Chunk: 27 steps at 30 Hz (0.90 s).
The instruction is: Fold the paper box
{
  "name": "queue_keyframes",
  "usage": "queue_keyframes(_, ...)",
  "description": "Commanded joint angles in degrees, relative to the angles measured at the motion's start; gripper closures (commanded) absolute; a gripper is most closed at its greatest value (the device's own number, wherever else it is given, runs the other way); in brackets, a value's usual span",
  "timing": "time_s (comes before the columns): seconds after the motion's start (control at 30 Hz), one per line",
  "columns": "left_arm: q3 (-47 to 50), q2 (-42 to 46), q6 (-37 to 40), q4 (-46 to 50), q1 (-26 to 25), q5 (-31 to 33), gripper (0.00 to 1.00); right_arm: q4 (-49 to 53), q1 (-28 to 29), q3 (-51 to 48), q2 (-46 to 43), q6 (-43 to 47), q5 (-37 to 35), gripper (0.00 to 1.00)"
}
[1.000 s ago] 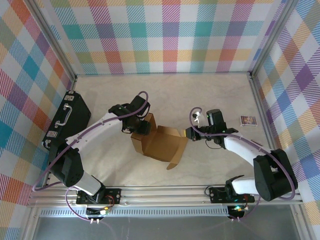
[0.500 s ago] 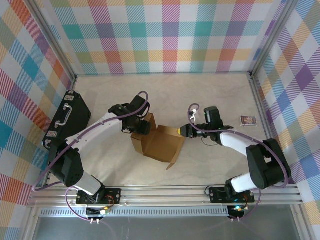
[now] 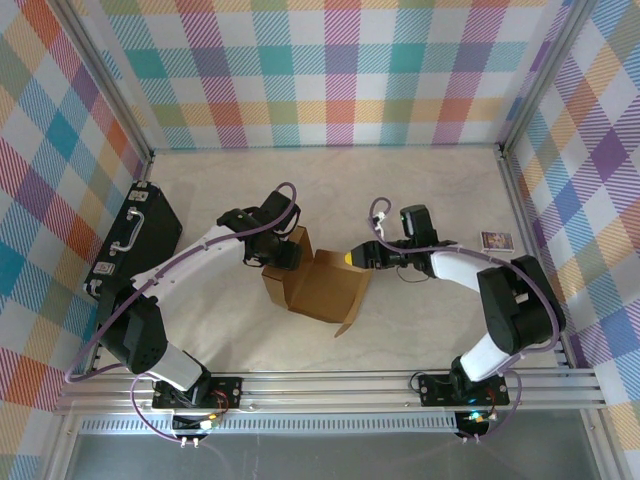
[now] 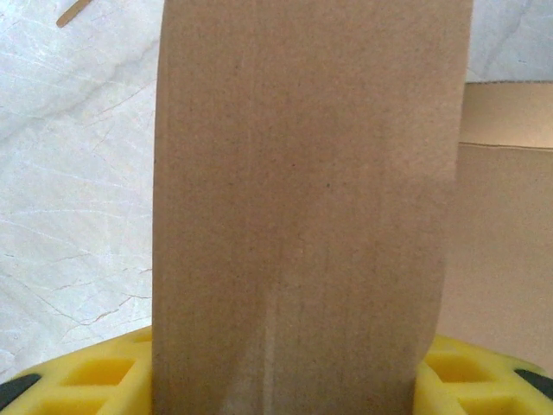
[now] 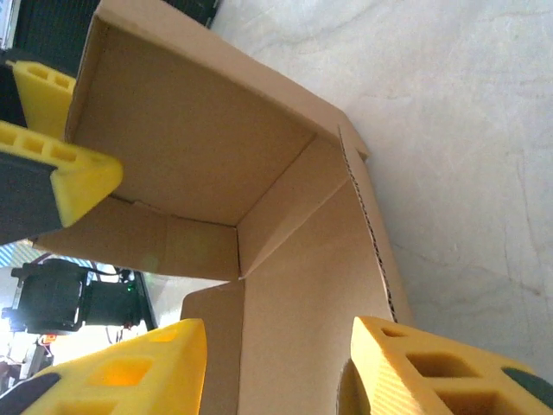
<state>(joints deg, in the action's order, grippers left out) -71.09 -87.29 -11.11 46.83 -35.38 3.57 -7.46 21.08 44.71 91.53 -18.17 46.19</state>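
The paper box (image 3: 322,287) is brown cardboard, half formed, open at the top, in the middle of the table. My left gripper (image 3: 283,255) is at its upper-left flap. In the left wrist view that flap (image 4: 302,216) fills the gap between the yellow fingers (image 4: 95,372) from one to the other, but the gripper (image 4: 289,367) is not shut on it. My right gripper (image 3: 352,258) is at the box's upper-right edge. In the right wrist view its jaws (image 5: 278,346) stand apart and open, with the box's inner panel (image 5: 302,294) just beyond them, untouched.
A black hard case (image 3: 135,240) lies at the table's left edge. A small printed packet (image 3: 496,241) lies at the right, behind my right arm. Checked walls and metal frame posts close in the table on three sides.
My right gripper has moved left, up to the box's upper-right edge, and its jaws have opened. The left arm and the flap between its fingers have not moved.
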Motion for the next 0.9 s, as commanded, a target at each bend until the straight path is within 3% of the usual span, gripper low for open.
queue_keyframes(0.0, 0.16, -1.19, -0.84, 1.34, 0.08, -1.31, 0.48, 2.46, 0.46, 3.97, 2.0, 3.67, -0.93, 0.52)
queue_keyframes(0.3, 0.17, -1.35, -0.75, 1.51, 0.08, -1.2, 0.48, 0.2, -0.78, 4.38, 2.73, 8.43, -4.83, 0.49)
queue_keyframes(0.4, 0.16, -1.27, -0.75, 1.6, 0.17, -1.16, 0.49, 6.91, -0.78, 8.38, 6.54, 10.53, -9.5, 0.49)
queue_keyframes(0.63, 0.09, -1.35, -0.75, 1.42, 0.12, -1.06, 0.49, 5.28, 1.59, 8.1, 9.79, 12.79, -3.14, 0.54)
queue_keyframes(0.87, 0.36, -1.18, -0.84, 1.25, 0.11, -1.11, 0.49, 5.92, 6.48, 7.03, 10.25, 16.05, -1.78, 0.6)
